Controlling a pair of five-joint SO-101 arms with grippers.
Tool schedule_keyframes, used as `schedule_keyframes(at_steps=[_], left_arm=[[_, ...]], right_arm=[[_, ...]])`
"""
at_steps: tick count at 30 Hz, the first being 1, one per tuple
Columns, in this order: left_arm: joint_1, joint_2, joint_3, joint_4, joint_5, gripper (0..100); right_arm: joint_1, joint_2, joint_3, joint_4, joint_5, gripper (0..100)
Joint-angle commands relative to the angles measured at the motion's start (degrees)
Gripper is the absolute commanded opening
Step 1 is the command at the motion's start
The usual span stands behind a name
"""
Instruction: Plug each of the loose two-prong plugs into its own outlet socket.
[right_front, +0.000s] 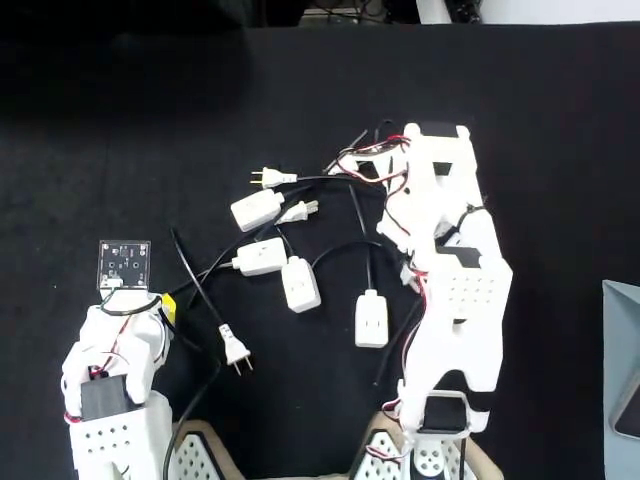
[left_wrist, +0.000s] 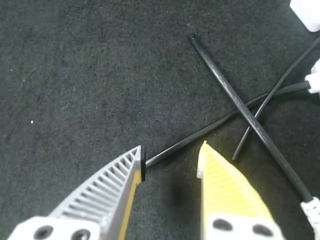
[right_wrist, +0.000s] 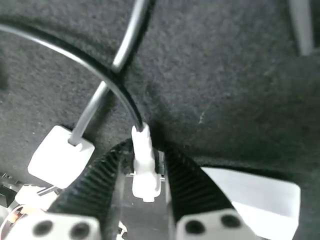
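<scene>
Jaws of right gripper (right_wrist: 144, 150) pinch a white, black-corded plug (right_wrist: 145, 176); left gripper (left_wrist: 171, 147) gapes.

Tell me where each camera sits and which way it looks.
High view: fixed overhead, looking down on the table, left arm, right arm.
Left wrist view: on that arm, facing the table past its open pincer toward crossed cables.
Right wrist view: on that arm, facing down past its pincer, shut on a plug.
Shared with high view: those cables.
</scene>
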Motion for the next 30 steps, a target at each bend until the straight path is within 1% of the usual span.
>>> schedule_keyframes(at_steps=[1,4,6,9,12,16,18,20,22,25,30], left_arm=[[-0.57,-0.35,-0.75,-0.26,0.00,19],[-0.13,-0.35,-1.01,-0.35,0.09,19],[-0.04,-0.35,-1.27,-0.44,0.18,19],[-0.04,-0.35,-1.27,-2.73,0.44,19],[-0.04,-0.35,-1.36,-4.92,4.92,19],[-0.04,-0.35,-4.44,-7.82,9.58,19],[0.31,-0.35,-7.08,-8.53,10.90,19],[1.63,-0.35,-9.98,-8.44,12.13,19],[3.82,-0.35,-11.91,-8.53,12.92,19],[7.96,-0.35,-13.85,-8.79,14.86,19],[11.65,0.09,-13.05,-17.23,20.22,19]], right_arm=[[-0.26,-8.22,2.33,2.37,-0.79,1.1],[-2.64,-17.63,9.10,2.29,-0.97,1.1],[-4.75,-25.63,14.02,2.11,-3.25,1.1],[-7.82,-37.41,20.00,1.93,-6.95,1.1],[-10.29,-47.16,24.31,1.05,-12.13,1.1],[-12.04,-56.66,31.16,-3.60,-19.96,1.2],[-13.54,-60.44,35.47,-6.77,-22.59,1.2],[-15.47,-63.78,39.60,-10.11,-27.08,1.2],[-17.58,-67.12,43.74,-14.33,-31.91,1.2],[-21.45,-73.36,49.63,-22.15,-35.96,1.1],[-28.57,-84.18,61.41,-36.13,-39.56,1.1]])
